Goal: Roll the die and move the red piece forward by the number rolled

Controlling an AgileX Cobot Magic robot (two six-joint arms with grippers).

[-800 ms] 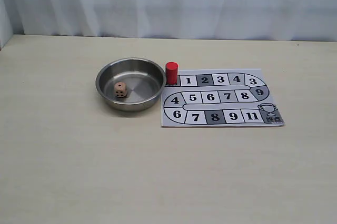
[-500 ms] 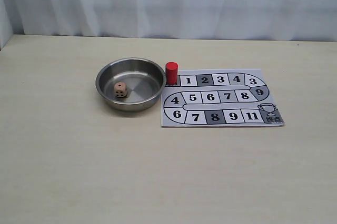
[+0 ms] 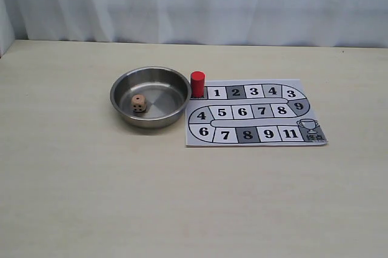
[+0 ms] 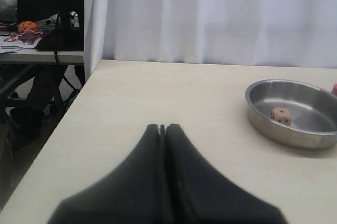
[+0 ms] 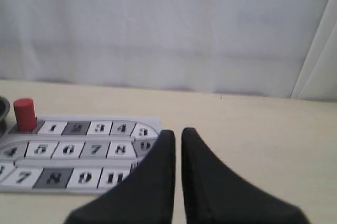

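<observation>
Inside the metal bowl [image 3: 115, 91]: the die [image 3: 139, 103]. Just beside the bowl, standing up on a corner of the number board [image 3: 200, 140]: the red piece [image 3: 197, 83]. Left claw [image 4: 162, 127] pressed tight together. Right claw [image 5: 178, 132] together too.

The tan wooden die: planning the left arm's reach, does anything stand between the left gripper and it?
Only the near wall of the round steel bowl: the tan wooden die lies inside it. Nothing else shows on the tabletop between left gripper and bowl.

Squares on the board [image 3: 260, 111] carry printed numbers 1 to 11, beside a trophy sign [image 3: 309, 126].
</observation>
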